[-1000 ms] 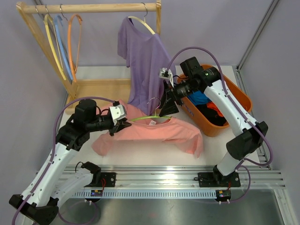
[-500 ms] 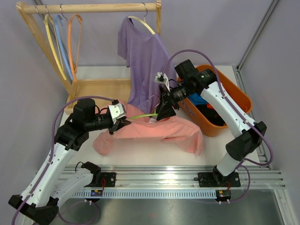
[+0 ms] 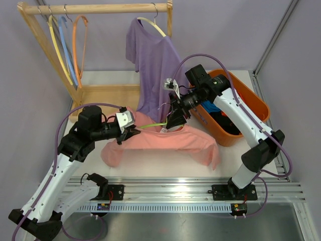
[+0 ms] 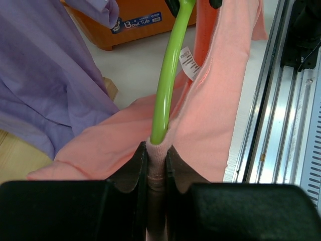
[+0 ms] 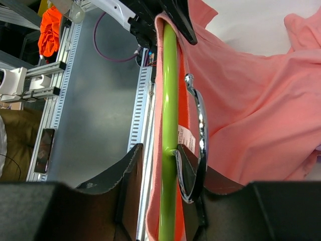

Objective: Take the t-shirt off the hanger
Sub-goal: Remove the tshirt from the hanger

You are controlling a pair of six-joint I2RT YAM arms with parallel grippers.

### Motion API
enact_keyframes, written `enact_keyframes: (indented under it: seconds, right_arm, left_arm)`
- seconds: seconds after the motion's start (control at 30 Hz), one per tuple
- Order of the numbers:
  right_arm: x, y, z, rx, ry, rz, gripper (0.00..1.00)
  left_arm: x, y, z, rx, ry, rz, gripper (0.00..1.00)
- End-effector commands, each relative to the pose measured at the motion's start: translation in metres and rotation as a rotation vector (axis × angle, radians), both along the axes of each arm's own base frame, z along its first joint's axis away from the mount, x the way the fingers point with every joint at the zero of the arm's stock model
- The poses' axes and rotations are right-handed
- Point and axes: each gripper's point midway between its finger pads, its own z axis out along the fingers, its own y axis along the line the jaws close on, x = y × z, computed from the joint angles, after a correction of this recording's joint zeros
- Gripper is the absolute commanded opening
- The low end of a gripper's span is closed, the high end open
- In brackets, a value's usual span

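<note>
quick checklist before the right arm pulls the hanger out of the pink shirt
1. Left gripper pinching the pink t-shirt at the shoulder: ok, its jaws are shut on the cloth.
2. Right gripper placed around the green hanger beside its metal hook: ok, the bar runs between the fingers.
3. Right jaws clamped on the bar: not ok, a gap shows on one side.
4. Left fingers clear of the hanger's tip: cannot tell, cloth covers the tip.
5. Shirt off the hanger: not ok, the bar's end sits inside the shoulder.
</note>
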Motion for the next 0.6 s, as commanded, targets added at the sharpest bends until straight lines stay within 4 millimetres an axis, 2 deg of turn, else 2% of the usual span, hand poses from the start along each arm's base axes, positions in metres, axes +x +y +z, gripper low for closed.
enact_keyframes:
  seconds: [0.0, 0.17, 0.33, 0.43, 0.47, 0.57]
  right_arm:
    - [-0.009, 0.006, 0.001, 0.009, 0.021, 0.026, 0.4]
    - [-0.009, 0.005, -0.005, -0.011, 0.019, 0.016, 0.44]
    - [-0.008, 0.004, -0.006, -0.016, 0.014, 0.011, 0.43]
    - [-0.008, 0.004, -0.004, -0.009, 0.014, 0.011, 0.34]
    - [-0.009, 0.005, -0.001, -0.002, 0.014, 0.016, 0.21]
    - [-0.008, 0.006, 0.002, 0.006, 0.002, 0.014, 0.0]
  left_arm:
    - [0.007, -0.007, 0.05, -0.101, -0.145, -0.002, 0.0]
    - [0.007, -0.007, 0.056, -0.117, -0.157, -0.003, 0.0]
    - [0.006, -0.008, 0.06, -0.131, -0.166, -0.003, 0.0]
    - [0.006, -0.008, 0.059, -0.131, -0.159, -0.004, 0.0]
    - [0.006, -0.008, 0.058, -0.129, -0.158, -0.002, 0.0]
    - [0.005, -0.008, 0.058, -0.129, -0.154, -0.003, 0.0]
